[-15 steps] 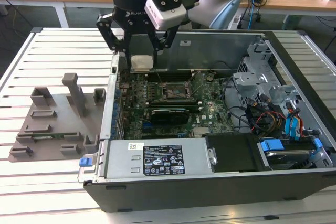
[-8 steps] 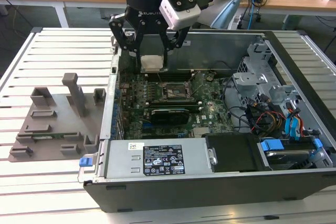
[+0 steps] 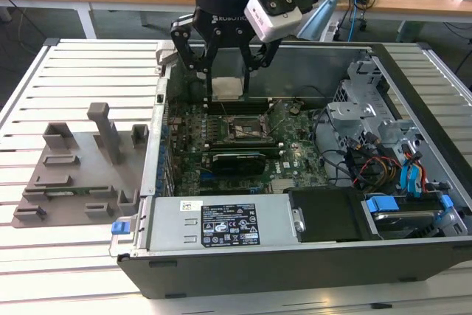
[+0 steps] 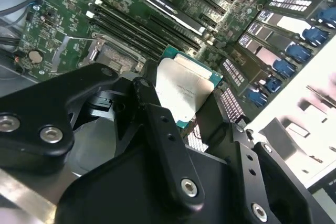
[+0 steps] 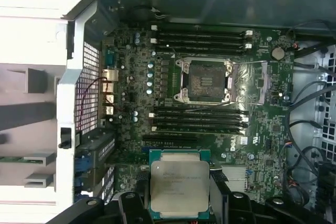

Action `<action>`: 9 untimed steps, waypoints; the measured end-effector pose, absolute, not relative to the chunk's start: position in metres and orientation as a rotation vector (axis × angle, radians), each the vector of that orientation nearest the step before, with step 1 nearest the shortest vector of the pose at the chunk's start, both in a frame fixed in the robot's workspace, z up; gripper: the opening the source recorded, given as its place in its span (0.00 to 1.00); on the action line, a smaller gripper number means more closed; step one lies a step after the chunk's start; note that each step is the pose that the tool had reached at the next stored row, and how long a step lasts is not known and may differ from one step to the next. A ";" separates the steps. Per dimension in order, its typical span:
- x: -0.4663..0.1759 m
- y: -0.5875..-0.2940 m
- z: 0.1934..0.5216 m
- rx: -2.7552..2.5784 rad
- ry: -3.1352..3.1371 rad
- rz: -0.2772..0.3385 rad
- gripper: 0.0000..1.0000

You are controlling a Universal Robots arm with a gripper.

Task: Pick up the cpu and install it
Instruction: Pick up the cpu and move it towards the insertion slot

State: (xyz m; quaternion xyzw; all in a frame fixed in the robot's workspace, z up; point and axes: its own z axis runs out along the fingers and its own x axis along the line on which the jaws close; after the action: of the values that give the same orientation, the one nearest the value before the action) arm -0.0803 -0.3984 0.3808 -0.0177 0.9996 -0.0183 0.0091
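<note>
1. In the exterior view, the arm was cut off at twelve o'clock by the frame edge. The jaws were clamped on the cpu (image 3: 227, 88), which hung above the far side of the board inside the open computer case (image 3: 258, 274). The cpu showed as a pale square, its rim hard to make out. The open socket (image 3: 243, 127) lay at six o'clock from it. A grey tray (image 3: 74, 175) sat on the slatted table (image 3: 88, 57) at nine o'clock from the case, on the exterior view's left.
2. In the second wrist view, black fingers (image 4: 164, 129) covered one edge of the cpu (image 4: 185, 90), and the contact on its other side was hidden. The top plate looked silvery-white with a thin green rim. The chip was held clear of the socket (image 4: 113, 56).
3. In the first wrist view, the cpu (image 5: 179, 186) faced the camera flat, with one edge hidden behind the jaws. The socket (image 5: 206, 81) stood between two banks of memory slots (image 5: 202, 38), well apart from the chip.
</note>
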 end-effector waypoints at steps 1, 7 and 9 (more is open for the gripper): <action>-0.077 -0.398 0.381 -0.055 3.122 -0.057 0.55; -0.062 -0.397 0.381 -0.055 3.123 -0.057 0.55; -0.057 -0.397 0.381 -0.056 3.123 -0.057 0.55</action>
State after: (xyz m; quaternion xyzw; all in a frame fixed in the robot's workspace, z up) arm -0.0568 -0.3972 0.3806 -0.0178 0.9996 -0.0183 0.0087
